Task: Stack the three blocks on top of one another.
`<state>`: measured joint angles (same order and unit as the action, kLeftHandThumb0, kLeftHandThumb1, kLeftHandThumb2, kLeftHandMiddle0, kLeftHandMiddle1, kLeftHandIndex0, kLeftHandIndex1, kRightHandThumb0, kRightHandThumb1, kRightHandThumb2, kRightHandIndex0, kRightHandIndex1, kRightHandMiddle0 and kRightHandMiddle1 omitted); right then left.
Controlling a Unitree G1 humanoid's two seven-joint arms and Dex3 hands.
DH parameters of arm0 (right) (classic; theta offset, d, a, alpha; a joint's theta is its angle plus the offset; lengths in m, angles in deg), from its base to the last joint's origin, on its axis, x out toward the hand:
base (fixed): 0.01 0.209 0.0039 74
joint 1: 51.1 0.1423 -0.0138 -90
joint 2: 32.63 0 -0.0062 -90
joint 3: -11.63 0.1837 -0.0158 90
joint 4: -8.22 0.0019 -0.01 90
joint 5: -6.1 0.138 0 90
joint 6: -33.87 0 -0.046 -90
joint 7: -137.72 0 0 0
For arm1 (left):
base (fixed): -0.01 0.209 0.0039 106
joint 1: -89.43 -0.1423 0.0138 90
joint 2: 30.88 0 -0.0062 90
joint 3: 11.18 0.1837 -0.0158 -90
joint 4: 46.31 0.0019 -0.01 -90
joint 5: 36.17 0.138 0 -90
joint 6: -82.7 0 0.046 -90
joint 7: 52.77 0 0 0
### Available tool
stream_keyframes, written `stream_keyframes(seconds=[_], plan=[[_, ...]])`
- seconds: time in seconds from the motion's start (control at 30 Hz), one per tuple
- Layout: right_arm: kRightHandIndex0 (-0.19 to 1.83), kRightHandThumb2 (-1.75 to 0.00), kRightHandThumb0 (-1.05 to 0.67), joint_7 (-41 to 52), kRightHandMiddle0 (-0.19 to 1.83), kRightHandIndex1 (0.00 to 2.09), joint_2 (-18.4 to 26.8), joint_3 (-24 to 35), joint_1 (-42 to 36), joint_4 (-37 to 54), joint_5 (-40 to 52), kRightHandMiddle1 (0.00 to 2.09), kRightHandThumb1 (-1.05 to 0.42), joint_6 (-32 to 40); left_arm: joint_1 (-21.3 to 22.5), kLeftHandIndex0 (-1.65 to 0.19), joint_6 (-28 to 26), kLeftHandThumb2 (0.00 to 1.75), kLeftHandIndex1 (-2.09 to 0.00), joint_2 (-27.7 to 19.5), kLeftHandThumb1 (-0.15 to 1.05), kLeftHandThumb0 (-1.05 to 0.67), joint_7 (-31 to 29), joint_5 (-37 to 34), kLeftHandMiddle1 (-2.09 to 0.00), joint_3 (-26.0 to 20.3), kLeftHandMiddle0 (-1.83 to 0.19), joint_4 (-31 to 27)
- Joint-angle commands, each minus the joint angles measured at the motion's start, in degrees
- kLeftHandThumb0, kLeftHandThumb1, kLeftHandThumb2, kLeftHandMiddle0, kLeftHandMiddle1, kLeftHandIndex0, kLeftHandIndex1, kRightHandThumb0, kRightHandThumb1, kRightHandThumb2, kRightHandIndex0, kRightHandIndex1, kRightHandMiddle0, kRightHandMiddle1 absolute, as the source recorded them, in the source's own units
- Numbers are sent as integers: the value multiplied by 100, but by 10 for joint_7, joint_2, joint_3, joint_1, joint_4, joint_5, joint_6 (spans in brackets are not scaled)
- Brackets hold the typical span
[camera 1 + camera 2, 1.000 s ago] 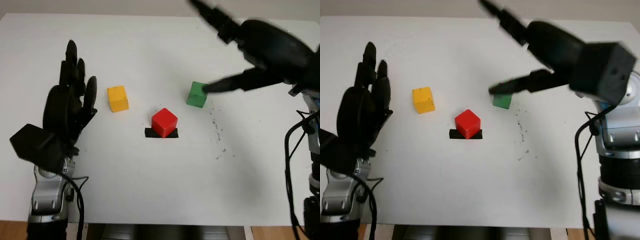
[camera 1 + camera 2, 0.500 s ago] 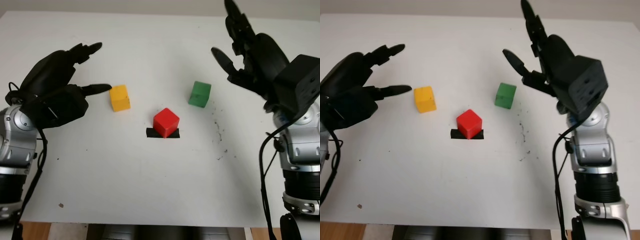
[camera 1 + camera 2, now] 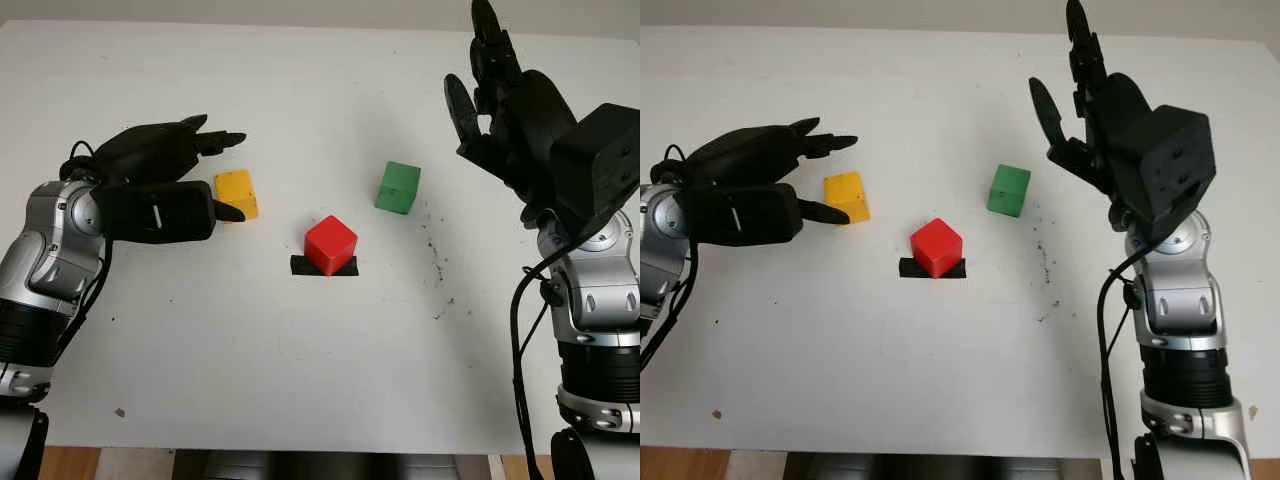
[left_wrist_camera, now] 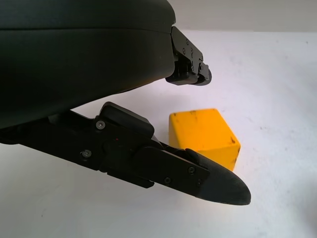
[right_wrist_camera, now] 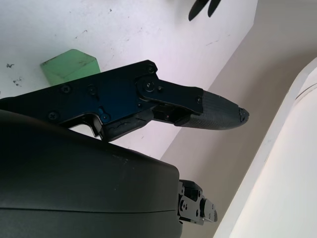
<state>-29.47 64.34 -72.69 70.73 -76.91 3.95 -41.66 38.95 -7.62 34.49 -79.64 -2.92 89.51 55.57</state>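
A yellow block (image 3: pixel 237 192) sits left of centre on the white table (image 3: pixel 300 380). The red block (image 3: pixel 330 243) stands in the middle on a black tape mark (image 3: pixel 345 268). Farther right and back is the green block (image 3: pixel 399 187). My left hand (image 3: pixel 226 174) is open at the yellow block's left side, one finger reaching behind it and the thumb (image 4: pixel 198 173) in front of it; I cannot tell if they touch the yellow block (image 4: pixel 203 134). My right hand (image 3: pixel 475 70) is open, raised above and right of the green block (image 5: pixel 69 67), fingers pointing up.
Small dark specks (image 3: pixel 437 270) dot the table to the right of the red block. The table's front edge (image 3: pixel 300 447) runs along the bottom of the head views. The right arm's cables (image 3: pixel 520 330) hang at the right side.
My left hand has lowered and moved right, so its fingers now flank the yellow block. My right hand has drawn a little right, away from the green block. The blocks have not moved.
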Motion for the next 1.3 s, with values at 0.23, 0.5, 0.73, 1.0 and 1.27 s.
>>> stream_keyframes(seconds=[0.23, 0.5, 0.73, 1.0, 1.27], plan=[[-19, -66, -69, -6, -19, 0, 1, -6, -4, 14, -10, 0, -105, -2, -13, -25, -53, 6, -6, 14, 102, -84, 67, 107, -6, 33, 6, -26], [-19, -62, -70, -1, -19, 0, 3, -10, 0, 14, -17, 0, -105, 15, -26, -36, -75, 5, -10, 39, 102, -78, 144, 170, -7, 52, 2, -20], [-19, -63, -70, 1, -19, 0, 5, -10, 2, 14, -21, 0, -105, 19, -32, -45, -63, 5, -14, 53, 102, -77, 153, 129, -7, 38, -3, -14], [-19, -63, -68, -2, -18, 0, 4, -9, 3, 13, -25, 1, -105, 9, -32, -54, -54, 4, -23, 56, 98, -75, 119, 52, -7, 19, -7, -12], [-19, -63, -69, 1, -18, 0, 10, -10, 7, 15, -30, 0, -105, 14, -37, -39, -33, 6, -116, 52, 96, -60, 185, 87, -6, 29, -22, 1]])
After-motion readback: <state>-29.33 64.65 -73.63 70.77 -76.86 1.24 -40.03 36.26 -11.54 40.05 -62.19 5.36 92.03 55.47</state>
